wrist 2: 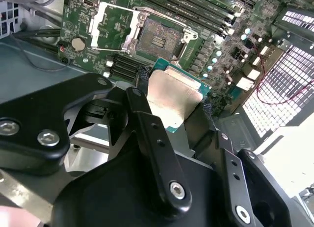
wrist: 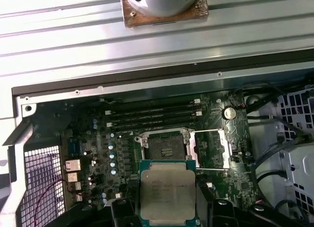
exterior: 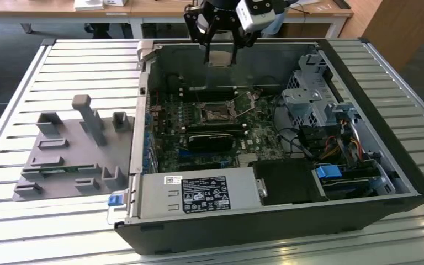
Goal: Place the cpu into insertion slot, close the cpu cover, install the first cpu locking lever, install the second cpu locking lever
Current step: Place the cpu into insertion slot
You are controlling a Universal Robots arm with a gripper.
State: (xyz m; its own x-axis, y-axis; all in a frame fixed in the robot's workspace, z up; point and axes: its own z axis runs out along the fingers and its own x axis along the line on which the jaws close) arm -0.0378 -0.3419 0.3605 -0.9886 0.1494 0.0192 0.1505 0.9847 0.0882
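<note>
Exterior view: gripper (exterior: 220, 55) high above socket (exterior: 216, 114), near case (exterior: 271, 221) wall. Second wrist view: clamped on chip (wrist 2: 172, 102) by two opposite edges, socket (wrist 2: 157, 40) bare, cover plate (wrist 2: 115, 27) flipped open just beside socket. First wrist view: chip (wrist: 168, 192) well apart from socket (wrist: 166, 148), edges roughly parallel to it.

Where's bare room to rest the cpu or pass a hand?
Bare slatted table on the exterior view's left, around the grey fixture. The insertion slot lies open. Crowded around it: memory slots, cables, drive cage. The pincer holds the cpu.
</note>
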